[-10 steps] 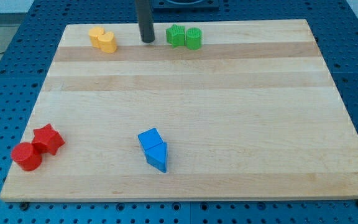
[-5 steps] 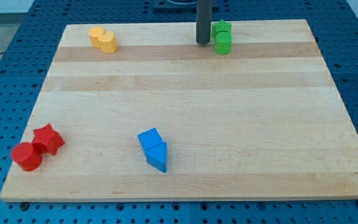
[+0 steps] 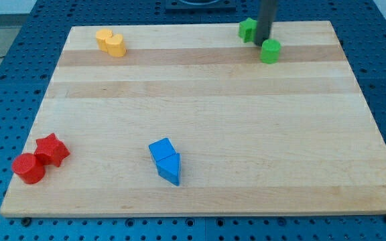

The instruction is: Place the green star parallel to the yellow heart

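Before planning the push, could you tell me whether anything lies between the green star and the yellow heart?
Nothing visible does: bare board separates the green star from the yellow heart. My tip sits on the star's right side.

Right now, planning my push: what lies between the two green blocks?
My tip, in the camera view, between the green star and green cylinder.

the rod [image 3: 267, 20] runs off the top edge and covers part of the green star [image 3: 248, 29] behind it
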